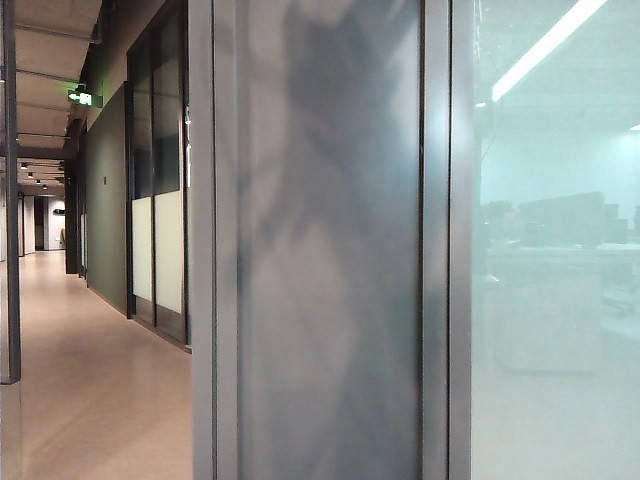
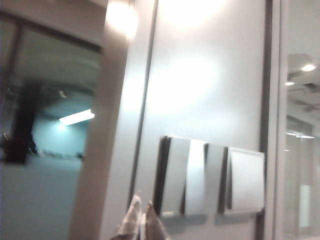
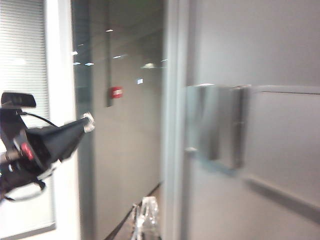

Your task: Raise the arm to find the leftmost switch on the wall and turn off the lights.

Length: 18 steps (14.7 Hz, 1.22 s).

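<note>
The left claw (image 2: 141,222) is showing at the edge of the left wrist view as two pale fingertips lying close together, nearly touching, with nothing between them. It is hovering just short of the wall (image 2: 200,90), below and beside the switches. The leftmost switch (image 2: 182,176) is presenting as a tall, glossy silver rocker with a bright vertical reflection. A second silver plate (image 2: 245,181) is sitting just beside it, and both are mounted low on the panel.

The right claw (image 3: 145,220) is appearing blurred in the right wrist view; whether it is apart or together cannot be told. It is pointing toward a smeared silver switch block (image 3: 215,125) on the same grey surface. The other arm (image 3: 45,145) is showing dark, with a thin looping cable.

In the exterior view, the wall (image 1: 330,330) is standing as a broad, smooth, matte grey panel between narrow darker strips. A dim jointed shadow (image 1: 320,130) is falling across it. A frosted glass pane (image 1: 550,300) is adjoining it, and a corridor (image 1: 90,380) is receding beyond.
</note>
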Motion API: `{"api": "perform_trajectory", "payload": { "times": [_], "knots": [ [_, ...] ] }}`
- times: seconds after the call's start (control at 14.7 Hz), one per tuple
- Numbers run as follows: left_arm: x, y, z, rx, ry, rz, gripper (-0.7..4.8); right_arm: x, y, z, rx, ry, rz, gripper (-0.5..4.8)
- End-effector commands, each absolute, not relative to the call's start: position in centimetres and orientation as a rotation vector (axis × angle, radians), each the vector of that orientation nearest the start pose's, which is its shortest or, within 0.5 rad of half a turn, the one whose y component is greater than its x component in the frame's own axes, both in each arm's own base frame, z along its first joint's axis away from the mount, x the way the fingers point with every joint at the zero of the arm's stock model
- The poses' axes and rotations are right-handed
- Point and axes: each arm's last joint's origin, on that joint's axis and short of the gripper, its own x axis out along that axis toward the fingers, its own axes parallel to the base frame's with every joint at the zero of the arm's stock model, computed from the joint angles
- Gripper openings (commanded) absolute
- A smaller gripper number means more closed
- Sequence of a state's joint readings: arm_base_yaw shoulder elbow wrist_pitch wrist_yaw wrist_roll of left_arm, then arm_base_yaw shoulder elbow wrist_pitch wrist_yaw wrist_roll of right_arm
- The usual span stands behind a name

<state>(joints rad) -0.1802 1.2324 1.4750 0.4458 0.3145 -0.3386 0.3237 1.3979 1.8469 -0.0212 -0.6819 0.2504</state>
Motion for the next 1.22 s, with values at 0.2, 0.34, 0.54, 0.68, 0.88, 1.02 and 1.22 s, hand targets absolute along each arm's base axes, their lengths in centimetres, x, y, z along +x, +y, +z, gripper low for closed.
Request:
{"api": "perform_trajectory", "payload": {
  "times": [0.2,0.34,0.54,0.68,0.88,1.02,1.22],
  "knots": [
    [24.1,-8.5,56.4,-0.308,-0.544,-0.688,-0.06,23.0,9.6,56.4,0.15,-0.319,1.031,-0.01],
    [24.9,-10.1,56.9,-0.321,-0.539,-0.739,-0.06,23.1,9.6,56.3,0.151,-0.312,1.031,-0.01],
    [26.3,-11.6,56.7,-0.349,-0.549,-0.683,-0.06,22.9,9.9,56.3,0.154,-0.314,1.04,-0.01],
    [27.1,-13.0,56.7,-0.36,-0.552,-0.713,-0.06,22.8,10.4,56.2,0.16,-0.3,1.06,-0.01],
    [28.3,-13.6,57.0,-0.367,-0.564,-0.7,-0.06,22.3,11.6,56.2,0.175,-0.295,1.089,-0.01],
    [28.7,-13.8,57.0,-0.369,-0.581,-0.702,-0.06,22.2,11.7,56.2,0.175,-0.296,1.094,-0.01],
    [28.9,-13.8,57.0,-0.361,-0.593,-0.698,-0.06,22.0,12.5,56.0,0.18,-0.284,1.123,-0.01]
  ]
}}
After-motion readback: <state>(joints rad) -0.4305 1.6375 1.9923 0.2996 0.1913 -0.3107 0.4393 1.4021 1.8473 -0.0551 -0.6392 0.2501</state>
